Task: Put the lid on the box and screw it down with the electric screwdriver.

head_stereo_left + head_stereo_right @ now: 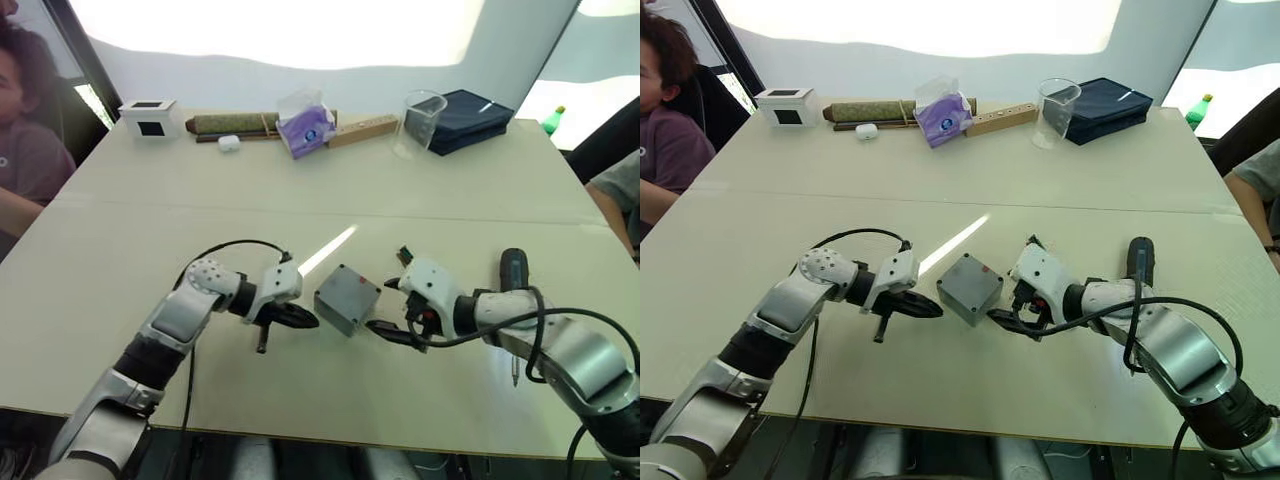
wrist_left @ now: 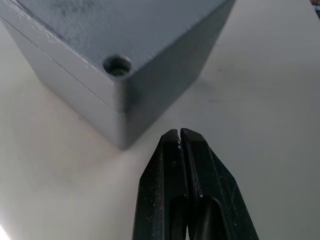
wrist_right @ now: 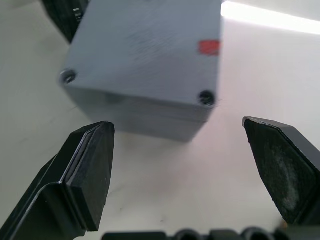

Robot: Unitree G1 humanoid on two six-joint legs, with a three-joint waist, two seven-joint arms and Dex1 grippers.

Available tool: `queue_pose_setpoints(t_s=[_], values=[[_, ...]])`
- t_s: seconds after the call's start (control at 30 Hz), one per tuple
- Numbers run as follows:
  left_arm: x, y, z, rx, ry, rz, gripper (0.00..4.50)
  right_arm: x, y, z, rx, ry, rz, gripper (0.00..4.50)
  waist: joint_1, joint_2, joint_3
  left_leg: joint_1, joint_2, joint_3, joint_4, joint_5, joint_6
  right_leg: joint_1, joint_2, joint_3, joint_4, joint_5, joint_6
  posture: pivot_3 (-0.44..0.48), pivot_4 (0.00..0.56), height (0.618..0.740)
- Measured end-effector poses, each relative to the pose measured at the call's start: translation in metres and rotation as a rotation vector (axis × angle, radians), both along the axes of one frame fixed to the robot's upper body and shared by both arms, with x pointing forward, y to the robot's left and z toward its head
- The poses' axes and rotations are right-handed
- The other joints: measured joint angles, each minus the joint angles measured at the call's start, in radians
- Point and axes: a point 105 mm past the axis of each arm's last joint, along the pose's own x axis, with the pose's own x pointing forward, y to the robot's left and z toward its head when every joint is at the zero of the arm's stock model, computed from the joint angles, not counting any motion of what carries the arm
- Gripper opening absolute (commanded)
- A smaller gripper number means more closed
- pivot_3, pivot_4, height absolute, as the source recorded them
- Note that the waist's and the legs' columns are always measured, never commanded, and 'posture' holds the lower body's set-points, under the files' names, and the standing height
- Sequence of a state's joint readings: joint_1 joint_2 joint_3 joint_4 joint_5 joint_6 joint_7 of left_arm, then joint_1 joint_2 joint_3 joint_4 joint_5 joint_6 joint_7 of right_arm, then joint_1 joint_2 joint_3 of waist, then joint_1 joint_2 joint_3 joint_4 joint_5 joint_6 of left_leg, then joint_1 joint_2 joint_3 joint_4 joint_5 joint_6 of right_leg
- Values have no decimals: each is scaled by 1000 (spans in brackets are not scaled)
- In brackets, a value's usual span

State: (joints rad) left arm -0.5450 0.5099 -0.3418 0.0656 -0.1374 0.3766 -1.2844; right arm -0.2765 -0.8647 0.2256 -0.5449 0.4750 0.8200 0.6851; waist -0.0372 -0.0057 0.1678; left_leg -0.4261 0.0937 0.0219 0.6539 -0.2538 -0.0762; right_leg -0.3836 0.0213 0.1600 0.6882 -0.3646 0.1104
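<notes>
The grey box [image 1: 334, 313] stands at the table's middle, slightly tilted, with the lid [image 1: 352, 290] sitting on it. A seam runs between lid [image 2: 135, 25] and box [image 2: 70, 95]. Screw holes show at the lid's corners and a red mark [image 3: 208, 47] shows on its upper face. My left gripper [image 1: 300, 319] is shut with nothing in it, its tips just left of the box. Just right of the box, my right gripper [image 1: 384, 331] is open and faces it without touching. The black electric screwdriver [image 1: 514, 272] lies on the table behind my right forearm.
Along the far edge stand a white cube [image 1: 150, 117], a dark roll [image 1: 235, 124], a purple tissue pack [image 1: 306, 126], a wooden block [image 1: 362, 130], a clear beaker [image 1: 422, 122] and a dark blue case [image 1: 468, 120]. A person [image 1: 25, 130] sits at the left, and an arm [image 1: 612, 195] shows at the right.
</notes>
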Motion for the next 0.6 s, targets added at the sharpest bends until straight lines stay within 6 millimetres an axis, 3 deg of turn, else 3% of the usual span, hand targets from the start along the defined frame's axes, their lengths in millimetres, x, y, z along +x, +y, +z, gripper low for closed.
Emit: queue_pose_setpoints(t_s=[0.33, 0.6], values=[[20, -8, 4, -17, -53, 82, 0, -12, 3, -12, 25, 56, -16, 4475, -3, 0, 0, 0, 0, -1, 1, 0, 0, 1, 0, 0, 0, 0, 0, 0, 150, 739], [24, -8, 6, -22, -75, 93, 0, -20, 5, -14, 44, 68, -36, 4475, -4, 0, 0, 0, 0, -1, 2, 0, 0, 1, 0, 0, 0, 0, 0, 0, 150, 739]])
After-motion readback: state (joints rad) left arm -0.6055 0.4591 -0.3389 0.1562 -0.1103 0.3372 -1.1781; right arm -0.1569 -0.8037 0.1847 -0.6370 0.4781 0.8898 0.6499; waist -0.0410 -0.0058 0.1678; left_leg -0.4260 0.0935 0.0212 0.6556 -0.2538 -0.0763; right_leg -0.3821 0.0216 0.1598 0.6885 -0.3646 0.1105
